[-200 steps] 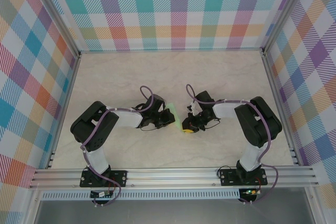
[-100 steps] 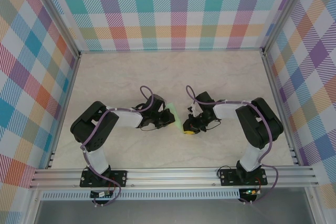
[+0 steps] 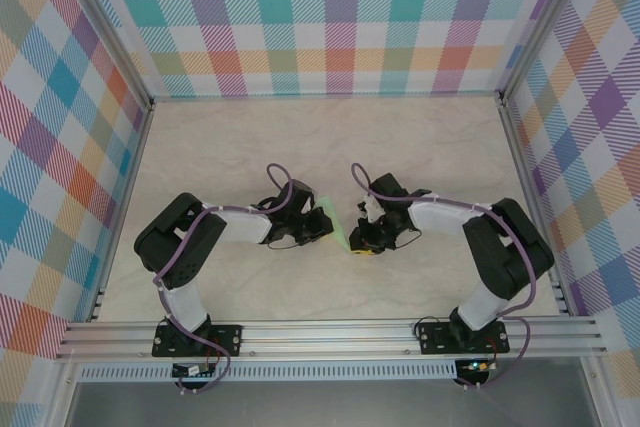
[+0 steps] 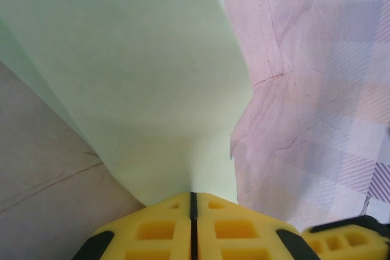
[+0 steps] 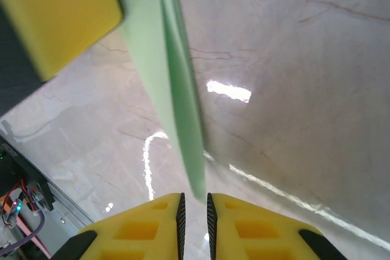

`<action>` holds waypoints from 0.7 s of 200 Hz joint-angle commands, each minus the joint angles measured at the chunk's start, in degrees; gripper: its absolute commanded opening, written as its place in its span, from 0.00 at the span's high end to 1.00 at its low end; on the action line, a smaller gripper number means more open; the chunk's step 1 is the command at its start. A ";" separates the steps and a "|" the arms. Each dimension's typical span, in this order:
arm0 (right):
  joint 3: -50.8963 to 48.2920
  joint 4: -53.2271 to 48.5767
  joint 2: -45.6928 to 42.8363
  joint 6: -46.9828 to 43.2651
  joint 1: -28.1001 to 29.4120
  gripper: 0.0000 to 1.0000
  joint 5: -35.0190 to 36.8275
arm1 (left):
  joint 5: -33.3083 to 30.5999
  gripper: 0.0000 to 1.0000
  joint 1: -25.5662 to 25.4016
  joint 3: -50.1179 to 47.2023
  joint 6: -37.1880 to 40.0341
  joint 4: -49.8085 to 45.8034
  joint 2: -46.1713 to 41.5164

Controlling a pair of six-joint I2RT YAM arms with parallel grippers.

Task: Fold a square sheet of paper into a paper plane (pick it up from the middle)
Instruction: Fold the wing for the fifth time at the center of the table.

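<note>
The pale marble worktop (image 3: 250,147) sat inside bright checked walls (image 3: 340,27). My left hand (image 4: 193,198) pinched the paper (image 4: 140,77) mid-worktop. My right hand (image 5: 194,199) was narrow at the paper's edge; I couldn't tell if it gripped.

The top camera looked steeply down from behind the near edge over the whole desk (image 3: 250,147), while wrist cameras sat close behind the left gripper (image 4: 192,196) and right gripper (image 5: 195,198), facing the desk's middle from opposite sides, all three sharing the folded green paper (image 4: 140,77).
</note>
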 commanded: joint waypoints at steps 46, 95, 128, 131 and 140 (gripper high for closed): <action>6.96 0.83 4.92 -0.60 2.90 0.87 -2.13 | -2.10 0.91 -0.58 0.29 0.82 -3.49 1.60; 8.60 0.56 9.92 -1.01 3.08 0.90 -1.68 | -1.94 0.91 -0.61 0.43 0.85 -3.51 1.80; 7.27 -0.69 10.96 -1.43 3.08 0.90 -0.23 | -2.17 0.91 -0.57 0.73 0.98 -3.98 1.87; 7.11 -0.79 11.01 -1.61 3.08 0.90 -0.07 | -2.20 0.91 -0.57 0.73 0.91 -4.03 1.87; 6.73 -0.99 11.20 -1.66 3.01 0.90 0.15 | -2.46 0.91 -0.55 0.69 0.84 -4.22 1.87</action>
